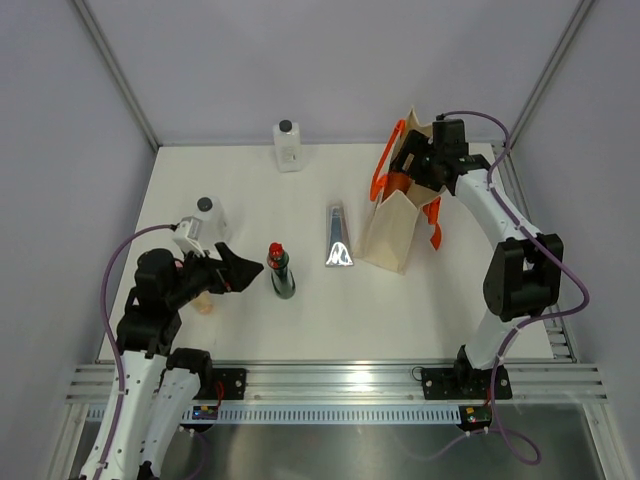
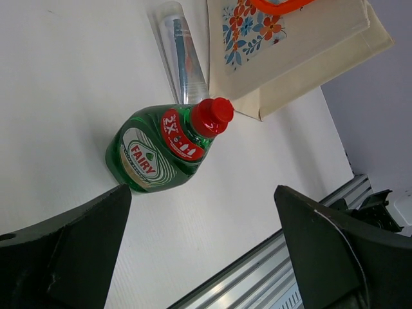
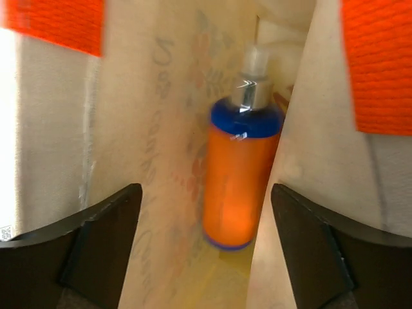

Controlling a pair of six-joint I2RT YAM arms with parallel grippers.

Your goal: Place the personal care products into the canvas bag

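1. Table: five products are out on it, so by my count most of the task is left.
2. Bag: stands at right centre, mouth up. The orange bottle is inside. I cannot tell what else is in there.
3. Right tool: at the bag's mouth, jaws spread, gripping nothing. The orange bottle lies beyond them, untouched.
4. Left tool: jaws wide apart and empty, aimed at the green bottle just ahead. That looks like the next pick.
5. Clear bottles: one at the far edge, one beside the left arm. Both are well apart from the bag.
6. Tube: flat on the table, just beside the bag.
7. Peach bottle: half hidden under the left arm, at the table's near left.
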